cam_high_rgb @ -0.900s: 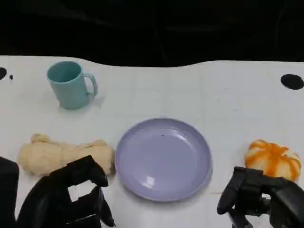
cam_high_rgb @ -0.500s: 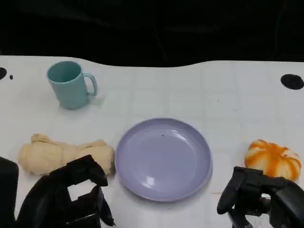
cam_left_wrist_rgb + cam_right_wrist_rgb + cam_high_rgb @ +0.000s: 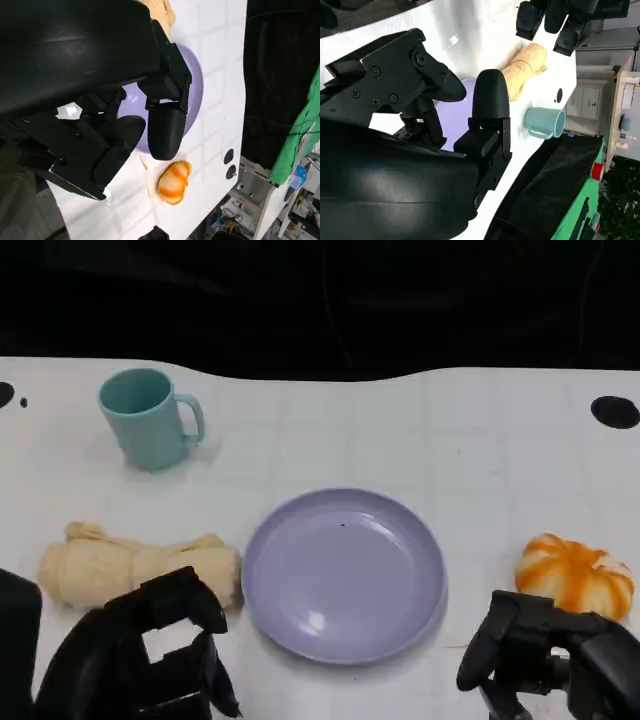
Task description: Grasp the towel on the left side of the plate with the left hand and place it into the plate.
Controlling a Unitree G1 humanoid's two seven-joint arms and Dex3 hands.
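**Left hand waiting over the towel, nothing picked up**

I am holding my left hand [image 3: 140, 655] low at the near left edge of the tabletop [image 3: 400, 430], just in front of the towel [image 3: 135, 568]. Its fingers are closed and angled only slightly downward, and they are gripping nothing; I judge the grasp as not yet begun. I am keeping the hand on this side because the towel is lying directly beyond my fingertips, so a short reach forward and down should close around its middle.

The towel is a pale cream roll of soft, nubby cloth, bunched and knotted at its left end, lying lengthwise with its right end just beside the plate [image 3: 343, 575], perhaps touching the rim. Being soft, it will likely sag at both ends when lifted by the middle.

The plate is sitting near the middle of the tabletop: round, lilac, smooth and slightly glossy, with a shallow raised rim and nothing in it.

My right hand [image 3: 545, 660] is resting at the near right corner, fingers curled but gripping nothing that I can see, just in front of a small orange-and-white pumpkin [image 3: 575, 573] with ribbed sides. A teal cup [image 3: 150, 418] with a handle is standing upright toward the far left, well apart from the towel.
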